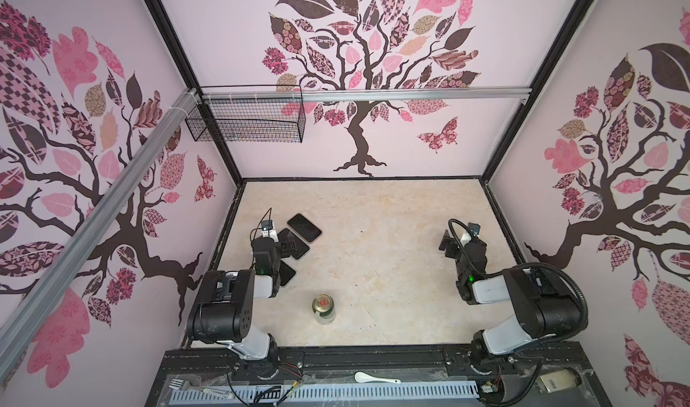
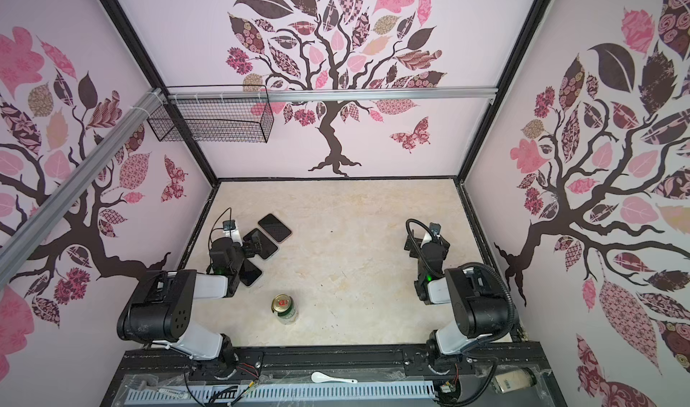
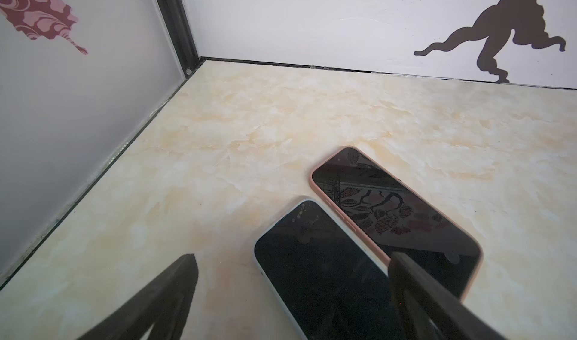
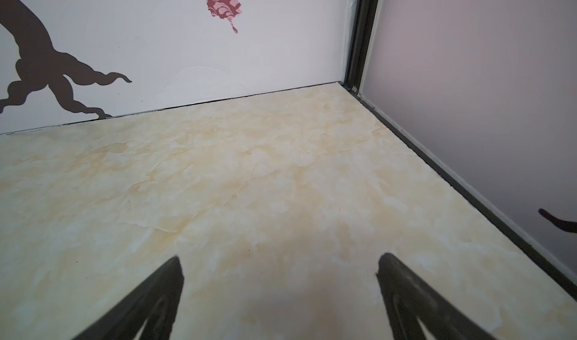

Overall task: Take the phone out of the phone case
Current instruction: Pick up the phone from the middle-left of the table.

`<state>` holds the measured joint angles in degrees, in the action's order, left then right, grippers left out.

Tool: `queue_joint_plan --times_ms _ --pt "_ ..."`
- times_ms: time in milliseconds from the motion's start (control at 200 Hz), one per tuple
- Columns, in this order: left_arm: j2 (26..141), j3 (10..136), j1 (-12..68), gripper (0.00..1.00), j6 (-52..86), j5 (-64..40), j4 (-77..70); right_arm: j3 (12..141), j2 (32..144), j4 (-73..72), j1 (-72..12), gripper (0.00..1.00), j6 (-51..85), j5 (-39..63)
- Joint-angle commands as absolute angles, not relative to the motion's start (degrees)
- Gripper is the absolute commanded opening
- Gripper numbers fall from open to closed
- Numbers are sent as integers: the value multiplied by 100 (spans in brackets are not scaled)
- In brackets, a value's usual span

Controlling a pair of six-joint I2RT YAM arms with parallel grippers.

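Three dark-screened phones lie face up at the left of the table. The farthest phone [image 1: 304, 227] [image 3: 393, 210] sits in a pink phone case [image 3: 314, 184]. The middle phone [image 1: 297, 245] [image 3: 321, 276] sits in a pale case [image 3: 258, 262]. The nearest phone [image 1: 287, 273] [image 2: 251, 273] is partly hidden under my left arm. My left gripper [image 1: 286, 245] [image 3: 292, 257] hangs open just over the middle phone, one finger above the seam between the two cases, the other over bare table. At the right, my right gripper [image 1: 448, 245] [image 4: 279, 257] is open over bare table, holding nothing.
A gold-lidded can [image 1: 323, 308] stands near the front middle of the marble-patterned table [image 1: 392, 237]. A wire basket [image 1: 246, 121] hangs on the back wall at the left. A white spoon [image 1: 373, 378] and a fork [image 1: 179, 384] lie on the front rail. Walls enclose three sides.
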<state>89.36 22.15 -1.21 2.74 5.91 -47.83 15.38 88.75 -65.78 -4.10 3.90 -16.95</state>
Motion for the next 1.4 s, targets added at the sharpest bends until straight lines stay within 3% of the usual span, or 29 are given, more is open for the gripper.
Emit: queue_joint_plan --times_ms 0,530,845,960,1130,1220,1315,1395 --pt "8921 2252 -149 98 207 551 -4857 1562 8930 -6767 -417 100 448 -1763" --pt "8921 2162 -431 98 325 -9 -5040 1567 8930 -6735 -407 99 438 -1714" --pt "8382 1816 64 98 -36 637 -5258 1167 8587 -7246 -420 99 177 -1151" --pt "7589 2179 562 99 -16 1549 -3768 1281 7894 -6327 -513 100 172 -1243" --pt "6726 2415 1359 98 154 2601 -2767 1809 7018 -4618 -583 100 1035 -1595" --pt "6473 2786 1458 98 430 2465 -2016 2125 6803 -4262 -593 99 1285 -1024" --pt "6296 3296 1457 98 1587 3056 -1050 2455 6555 -3776 -589 100 1664 -623" --pt "6386 4092 1458 98 2762 3538 673 2691 6364 -3241 -594 100 2180 -426"
